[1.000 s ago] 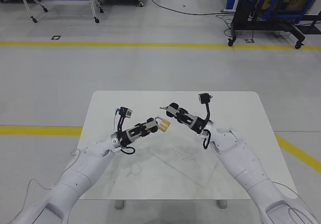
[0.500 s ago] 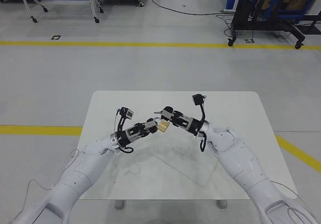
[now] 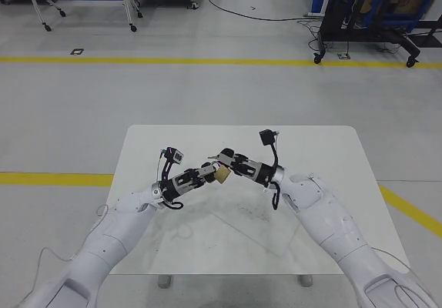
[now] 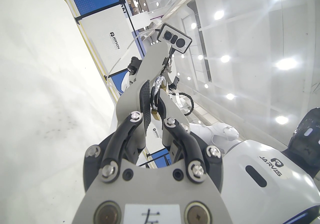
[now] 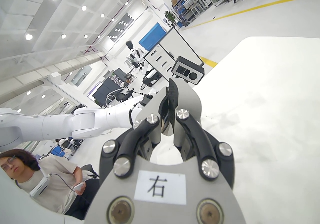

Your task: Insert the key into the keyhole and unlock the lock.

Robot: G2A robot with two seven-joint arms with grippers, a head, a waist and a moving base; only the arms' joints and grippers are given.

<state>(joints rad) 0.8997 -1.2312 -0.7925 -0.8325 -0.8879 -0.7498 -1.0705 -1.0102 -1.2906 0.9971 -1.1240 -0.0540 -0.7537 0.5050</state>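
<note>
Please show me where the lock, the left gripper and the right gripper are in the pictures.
lock point(image 3: 222, 175), top view, on its brass body.
left gripper point(image 4: 154, 89), left wrist view, midway between its fingertips, where it holds the lock.
right gripper point(image 5: 172, 85), right wrist view, midway between its closed fingertips.

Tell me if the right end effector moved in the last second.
Yes. The right end effector, gripping the key, moved toward the table's left edge, nearer the lock.
</note>
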